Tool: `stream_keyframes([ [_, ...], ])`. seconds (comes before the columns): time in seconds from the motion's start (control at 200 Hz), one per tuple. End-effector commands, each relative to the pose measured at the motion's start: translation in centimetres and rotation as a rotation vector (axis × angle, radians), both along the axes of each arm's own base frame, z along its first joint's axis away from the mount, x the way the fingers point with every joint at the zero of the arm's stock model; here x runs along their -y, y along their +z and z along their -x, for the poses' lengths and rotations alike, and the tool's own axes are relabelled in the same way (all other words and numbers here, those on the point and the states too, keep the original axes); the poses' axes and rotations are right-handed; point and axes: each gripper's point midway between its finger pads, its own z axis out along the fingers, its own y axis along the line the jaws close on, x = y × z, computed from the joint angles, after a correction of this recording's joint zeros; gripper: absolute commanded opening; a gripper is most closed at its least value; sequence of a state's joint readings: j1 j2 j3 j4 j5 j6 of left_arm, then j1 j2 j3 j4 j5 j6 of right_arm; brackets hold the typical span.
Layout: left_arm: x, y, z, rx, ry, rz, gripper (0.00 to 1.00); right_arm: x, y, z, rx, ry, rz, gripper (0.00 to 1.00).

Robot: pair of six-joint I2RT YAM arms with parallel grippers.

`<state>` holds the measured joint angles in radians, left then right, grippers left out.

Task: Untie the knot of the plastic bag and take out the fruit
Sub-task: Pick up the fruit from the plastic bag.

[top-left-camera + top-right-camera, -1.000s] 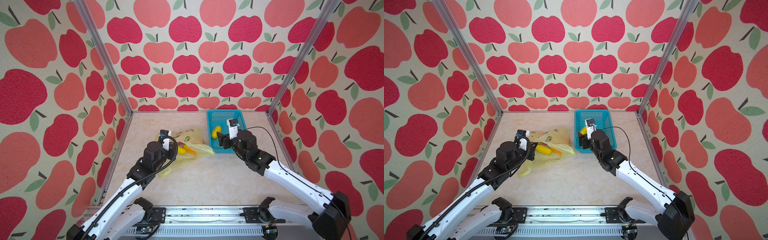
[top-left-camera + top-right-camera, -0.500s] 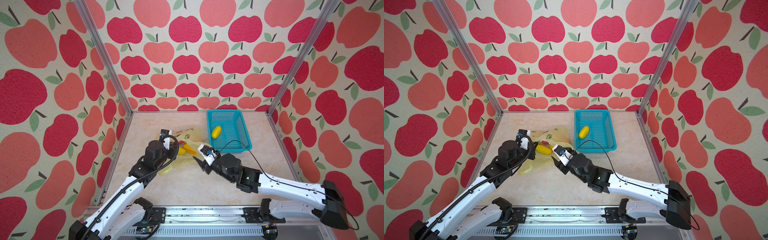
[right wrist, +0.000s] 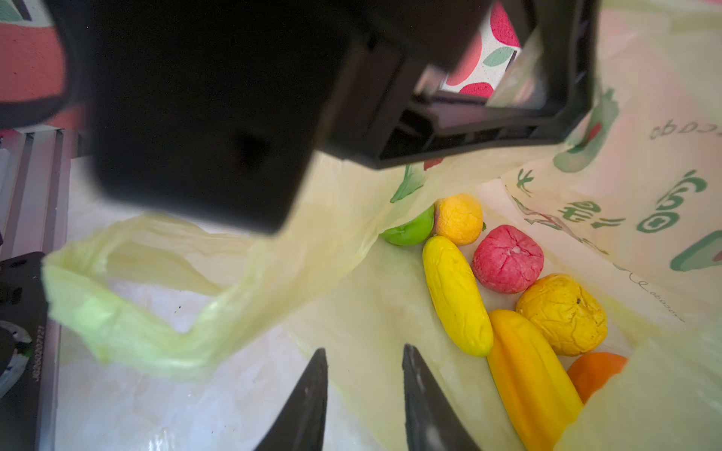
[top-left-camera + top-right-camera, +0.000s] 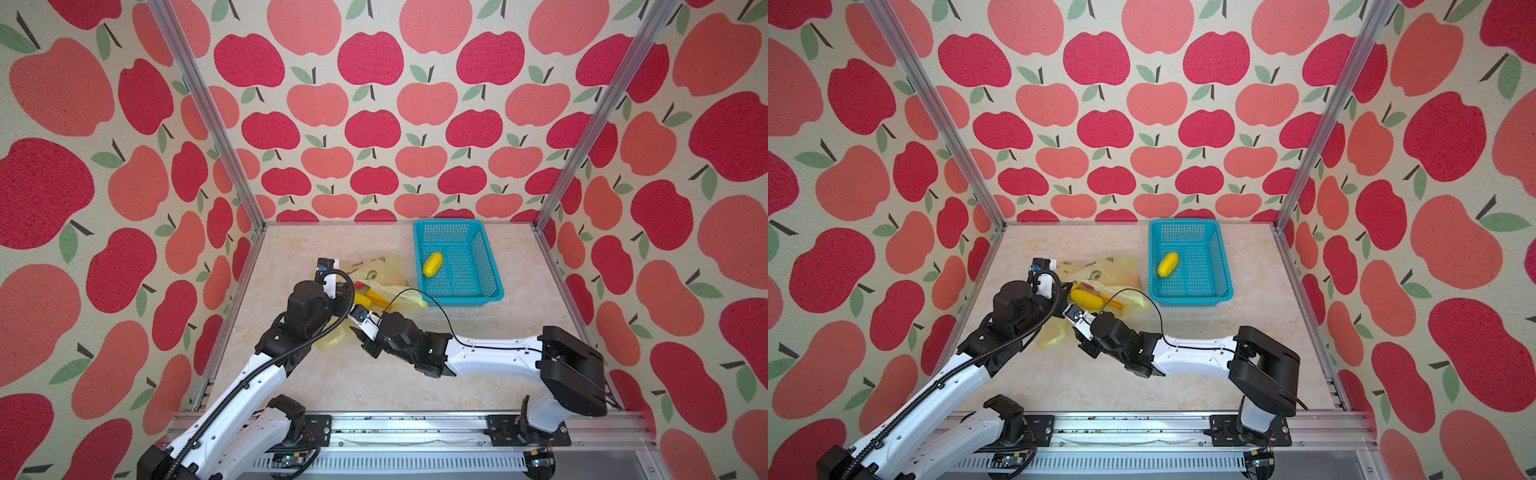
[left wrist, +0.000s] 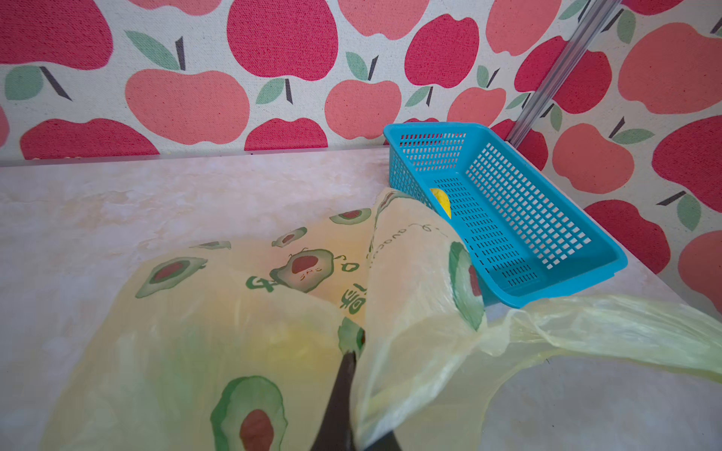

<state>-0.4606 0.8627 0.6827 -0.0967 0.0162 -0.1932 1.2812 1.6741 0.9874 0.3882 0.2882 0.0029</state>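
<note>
The plastic bag (image 4: 388, 269) (image 4: 1121, 270) lies left of the basket with its mouth open, and no knot shows. A loose handle loop (image 3: 117, 312) trails on the table. My left gripper (image 5: 353, 353) is shut on the bag's upper edge and holds it up. My right gripper (image 3: 363, 351) sits low at the bag's mouth, open a little, with only the bag's film under its fingers. Inside lie fruit: a long yellow one (image 3: 455, 289), a pink-red one (image 3: 508, 257), a yellow-orange one (image 3: 562, 312), a green one (image 3: 410, 230) and others. One yellow fruit (image 4: 432, 264) (image 4: 1168, 264) lies in the basket.
The teal mesh basket (image 4: 469, 298) (image 4: 1192, 298) (image 5: 429, 127) stands at the back right, close to the bag. Apple-print walls with metal corner posts (image 4: 582, 137) enclose the table. My left gripper's black body (image 3: 215, 97) hangs just over the right gripper.
My right arm has swung from the basket down and left to the bag's mouth, its jaws narrowing. The left arm has kept its hold on the bag.
</note>
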Motion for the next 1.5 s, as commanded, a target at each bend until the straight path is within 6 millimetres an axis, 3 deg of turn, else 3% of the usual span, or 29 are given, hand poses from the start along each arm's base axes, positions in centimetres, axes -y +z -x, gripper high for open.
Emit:
stream_keyframes([
  [0.0, 0.7, 0.6, 0.7, 0.015, -0.041, 0.031, 0.0, 0.4, -1.1, -3.4, -0.081, -0.118, -0.027, 0.31],
  [0.07, 0.7, 0.7, 0.6, 0.02, -0.039, 0.031, 0.0, 0.4, -2.2, -3.9, -0.111, -0.14, 0.002, 0.31],
  [0.09, 0.6, 0.6, 0.6, 0.02, -0.036, 0.028, 0.0, 1.2, -2.5, -5.5, -0.121, -0.178, 0.011, 0.31],
  [0.155, 0.4, 0.4, 0.4, 0.016, -0.024, 0.018, 0.0, 1.4, -3.3, -6.5, -0.14, -0.208, 0.029, 0.29],
  [0.44, 0.4, 1.0, 0.8, 0.035, -0.029, 0.03, 0.0, 0.9, -6.4, -8.6, -0.181, -0.256, 0.099, 0.31],
  [0.665, 0.5, 1.0, 0.8, 0.031, -0.037, 0.031, 0.0, -1.4, -10.5, -11.1, -0.233, -0.251, 0.164, 0.43],
  [0.965, 0.4, 0.6, 0.5, 0.021, -0.029, 0.017, 0.0, -2.7, -13.7, -15.0, -0.322, -0.266, 0.213, 0.8],
  [1.241, 0.5, 0.4, 0.4, 0.014, -0.034, 0.015, 0.0, -4.2, -15.9, -15.5, -0.31, -0.225, 0.283, 0.89],
  [1.326, 0.7, 0.4, 0.5, 0.013, -0.046, 0.022, 0.0, -4.5, -15.9, -15.7, -0.295, -0.222, 0.286, 0.87],
  [1.376, 0.7, 0.4, 0.4, 0.011, -0.047, 0.022, 0.0, -4.7, -15.6, -15.7, -0.289, -0.218, 0.282, 0.81],
  [1.496, 0.6, 0.3, 0.4, 0.01, -0.04, 0.02, 0.0, -5.2, -14.8, -15.1, -0.279, -0.196, 0.272, 0.55],
])
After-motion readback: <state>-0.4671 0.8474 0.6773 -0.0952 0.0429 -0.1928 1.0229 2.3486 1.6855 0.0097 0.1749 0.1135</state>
